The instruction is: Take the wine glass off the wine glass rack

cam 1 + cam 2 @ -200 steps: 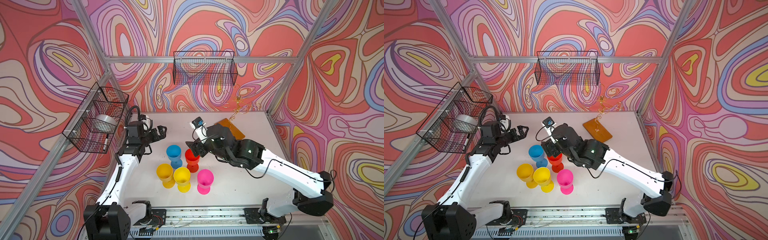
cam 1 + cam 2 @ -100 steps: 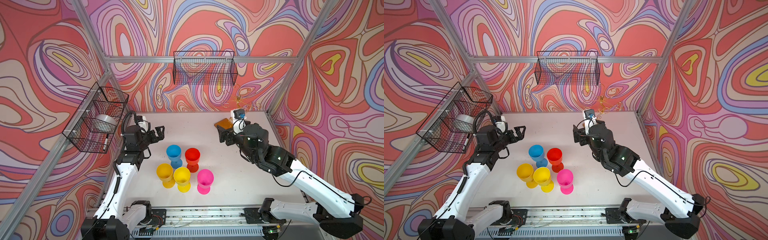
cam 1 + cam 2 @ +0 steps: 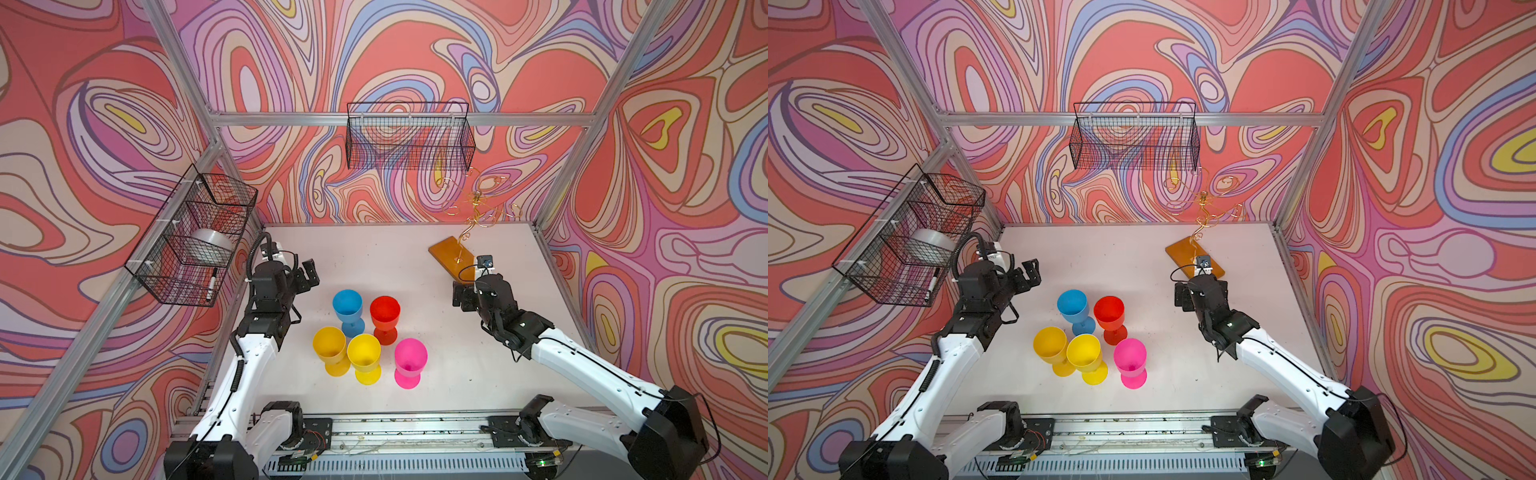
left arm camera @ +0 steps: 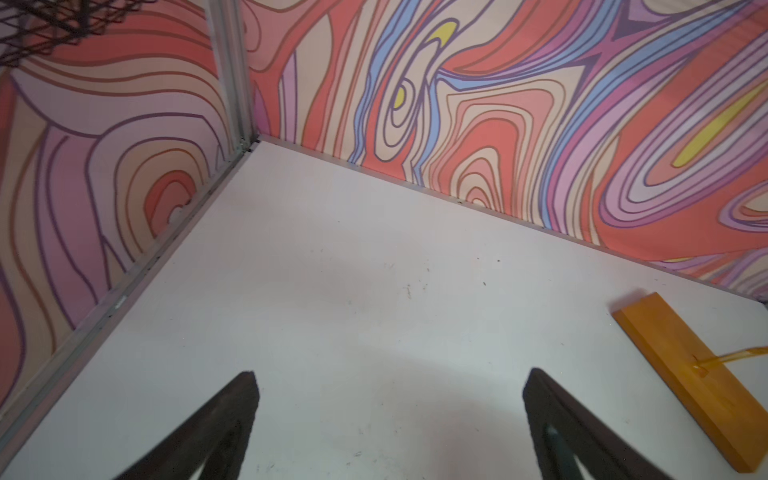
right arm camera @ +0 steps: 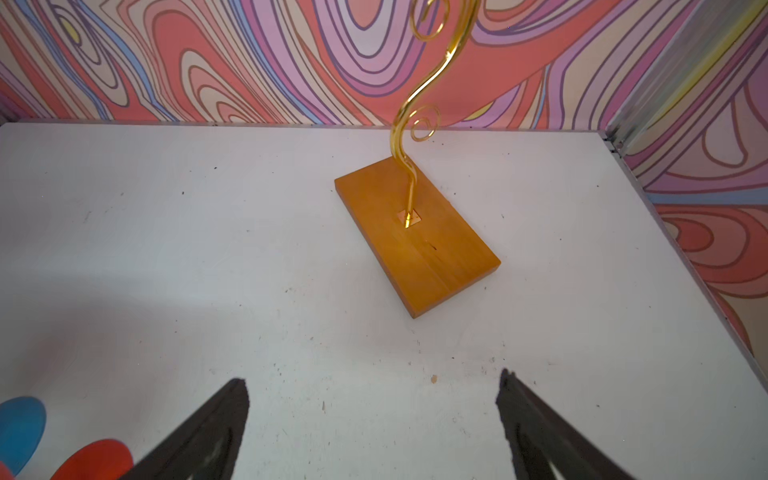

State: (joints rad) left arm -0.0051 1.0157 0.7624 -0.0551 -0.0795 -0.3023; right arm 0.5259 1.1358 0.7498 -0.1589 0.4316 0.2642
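The wine glass rack, gold curled wire [image 3: 478, 203] on an amber base [image 3: 446, 255], stands at the back right; nothing hangs on its arms in both top views. Several coloured wine glasses stand upright mid-table: blue [image 3: 347, 303], red [image 3: 384, 309], two yellow [image 3: 363, 353] and pink [image 3: 410, 357]. My right gripper [image 3: 461, 293] is open and empty, just in front of the base [image 5: 415, 241], clear of the glasses. My left gripper [image 3: 309, 274] is open and empty over bare table at the left. Both wrist views show only table between the fingers.
A black mesh basket [image 3: 409, 141] hangs on the back wall above the rack. Another basket [image 3: 195, 237] on the left wall holds a white bowl and a marker. Aluminium frame posts stand in the corners, and a rail [image 3: 395, 428] runs along the front edge.
My right gripper has drawn away from the red glass to the right, towards the rack base, its jaws widening. The red glass stays on the table. The left arm drew back slightly.
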